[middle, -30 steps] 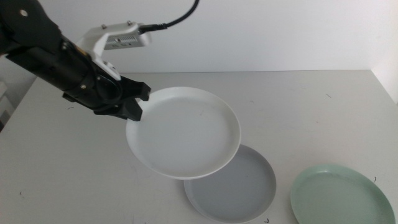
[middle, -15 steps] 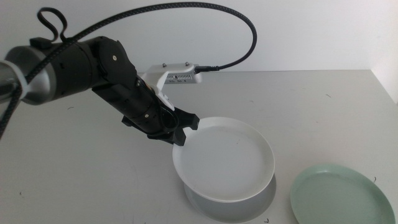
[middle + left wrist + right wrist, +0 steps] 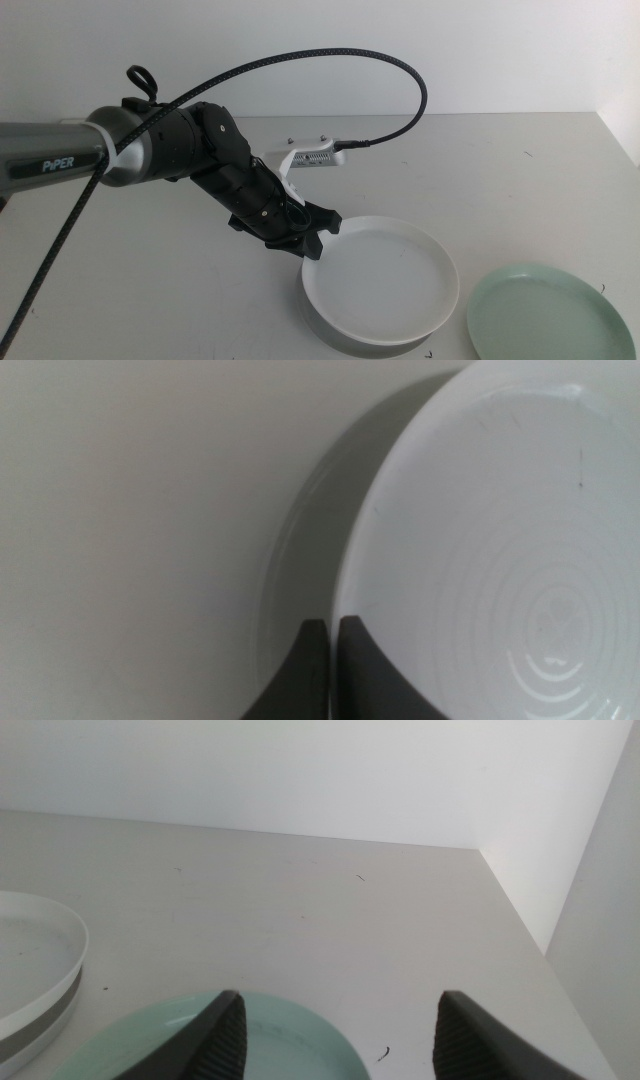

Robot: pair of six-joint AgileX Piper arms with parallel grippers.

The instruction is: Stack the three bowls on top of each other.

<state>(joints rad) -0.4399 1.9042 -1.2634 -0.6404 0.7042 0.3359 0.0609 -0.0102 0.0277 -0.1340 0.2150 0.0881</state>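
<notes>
Jaws of the left gripper (image 3: 308, 243) stand pinched together on the far-left rim of the white bowl (image 3: 385, 275); the left wrist view shows one jaw outside the rim and one inside, with only a thin slit between them where the rim passes. Left arm (image 3: 180, 160) reaches in from the left side of the middle view, its wrist camera housing (image 3: 312, 158) and black braided cable (image 3: 330, 60) arching above it.

White bowl sits over the pale grey-blue bowl (image 3: 350, 338), which shows only as a grey band under the white bowl's near edge (whether the two are fully seated or the white one is slightly raised cannot be told). In the left wrist view the white bowl (image 3: 500, 550) fills the right part of the picture, concentric rings visible in its floor, and the grey-blue bowl's rim (image 3: 290, 550) appears as a shadowed crescent beside it.

Mint green bowl (image 3: 550, 312) lies flat on the desk (image 3: 130, 290), just to the right of the stacked pair and apart from them, at the near right of the middle view.

Right gripper (image 3: 335, 1032) hangs above the mint green bowl (image 3: 210, 1045) with its jaws spread wide and nothing between them; the stacked pair shows at the edge of that view (image 3: 40, 970). Pale wall (image 3: 300, 770) runs behind the desk.
</notes>
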